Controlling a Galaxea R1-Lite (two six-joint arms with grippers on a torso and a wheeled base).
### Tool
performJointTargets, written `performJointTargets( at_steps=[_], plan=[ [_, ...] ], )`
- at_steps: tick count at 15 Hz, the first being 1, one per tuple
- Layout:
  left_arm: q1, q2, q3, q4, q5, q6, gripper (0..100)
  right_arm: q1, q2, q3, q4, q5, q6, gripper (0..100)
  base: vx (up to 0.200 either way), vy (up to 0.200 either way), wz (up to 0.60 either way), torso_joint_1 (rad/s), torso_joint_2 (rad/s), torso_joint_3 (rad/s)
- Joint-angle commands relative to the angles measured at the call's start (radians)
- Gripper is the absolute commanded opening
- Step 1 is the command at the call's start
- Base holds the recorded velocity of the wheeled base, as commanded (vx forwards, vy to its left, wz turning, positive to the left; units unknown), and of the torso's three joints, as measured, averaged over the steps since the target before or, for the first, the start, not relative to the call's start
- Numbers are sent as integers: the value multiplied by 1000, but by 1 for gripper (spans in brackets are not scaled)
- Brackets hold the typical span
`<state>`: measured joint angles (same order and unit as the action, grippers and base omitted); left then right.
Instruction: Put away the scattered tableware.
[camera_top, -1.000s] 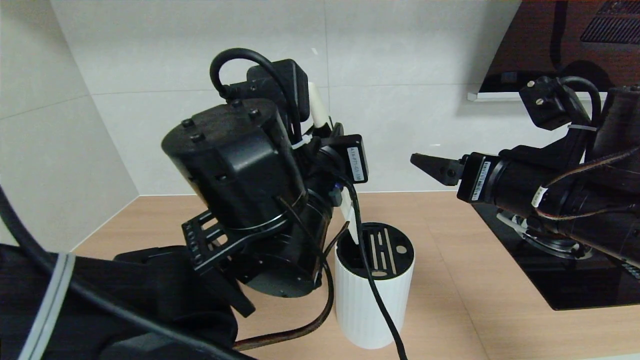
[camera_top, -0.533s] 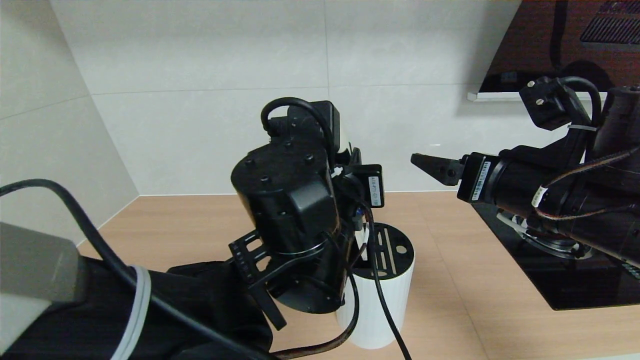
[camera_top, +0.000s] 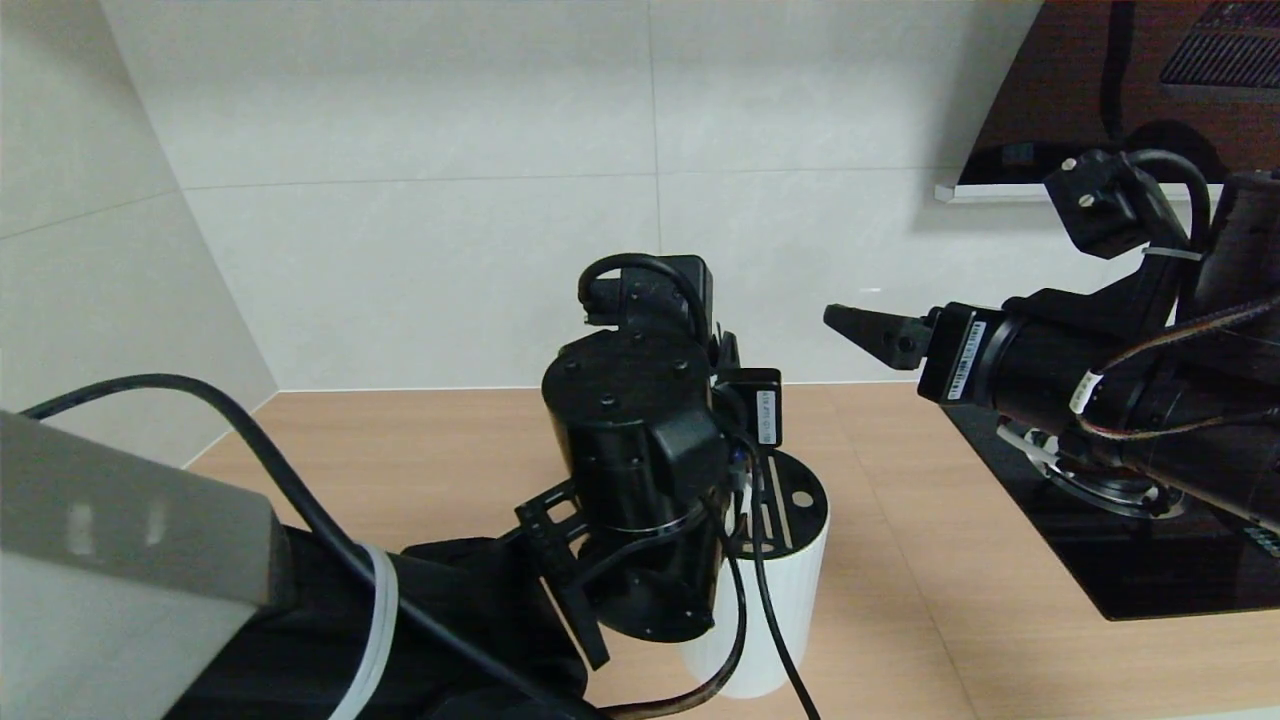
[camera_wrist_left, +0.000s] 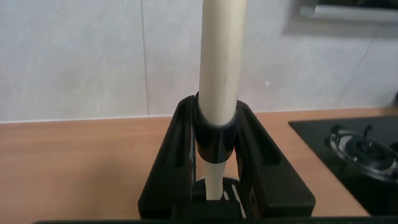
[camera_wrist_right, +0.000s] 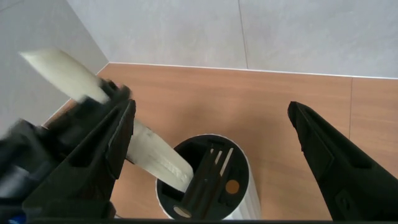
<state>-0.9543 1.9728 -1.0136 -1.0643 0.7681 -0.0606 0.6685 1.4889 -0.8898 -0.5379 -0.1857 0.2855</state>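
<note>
Your left gripper (camera_wrist_left: 216, 134) is clamped tight around the knife (camera_wrist_left: 221, 56), jaws pinching the dark collar just below the pale handle, and the blade points down into the open half of the white holder (camera_top: 790, 580), right beside its black slotted insert. From the right wrist the blade looks tilted, not plumb, and that is your worry: push down at that slant and I'd expect the edge to catch the rim or the insert and rock the holder, which stands loose with nothing bracing it. Let go too high and the knife may drop hard or lean out over the rim. Your right gripper (camera_top: 865, 335) hangs wide open with nothing in it, up in the air well apart from the holder, so it offers no steadying as things stand. The holder sits on a pale wooden counter (camera_top: 400, 440), a black glass stove (camera_top: 1150, 560) set into it off to your right, grey wall tiles (camera_top: 400, 250) behind, and a dark hood (camera_top: 1120, 80) above the stove.
</note>
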Motion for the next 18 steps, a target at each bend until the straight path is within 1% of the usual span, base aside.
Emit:
performJointTargets(
  at_steps=[1, 2, 3, 5, 7, 11, 18],
  plan=[
    [0, 26, 0, 0, 2, -2, 0, -1, 2, 0, -1, 0, 0, 100, 0, 0, 0, 0, 0, 0],
    [0, 31, 1, 0, 2, -4, 0, -4, 2, 2, -1, 0, 0, 100, 0, 0, 0, 0, 0, 0],
    [-1, 44, 0, 0, 2, -16, 0, -7, 4, 5, -1, 0, 0, 100, 0, 0, 0, 0, 0, 0],
    [-8, 78, 0, 0, 2, -24, 0, -7, 4, 6, -1, 0, -2, 100, 0, 0, 0, 0, 0, 0],
    [-9, 109, 0, 0, 0, -41, 0, -7, 4, 8, -1, 0, -2, 100, 0, 0, 0, 0, 0, 0],
    [-12, 164, 1, 1, 2, -50, 0, -7, -1, 14, -1, 0, -2, 100, 0, 0, 0, 0, 0, 0],
    [-20, 202, 9, 4, 2, -50, 0, -7, 4, 15, -1, 0, -2, 100, 0, 0, 0, 0, 0, 0]
  ],
)
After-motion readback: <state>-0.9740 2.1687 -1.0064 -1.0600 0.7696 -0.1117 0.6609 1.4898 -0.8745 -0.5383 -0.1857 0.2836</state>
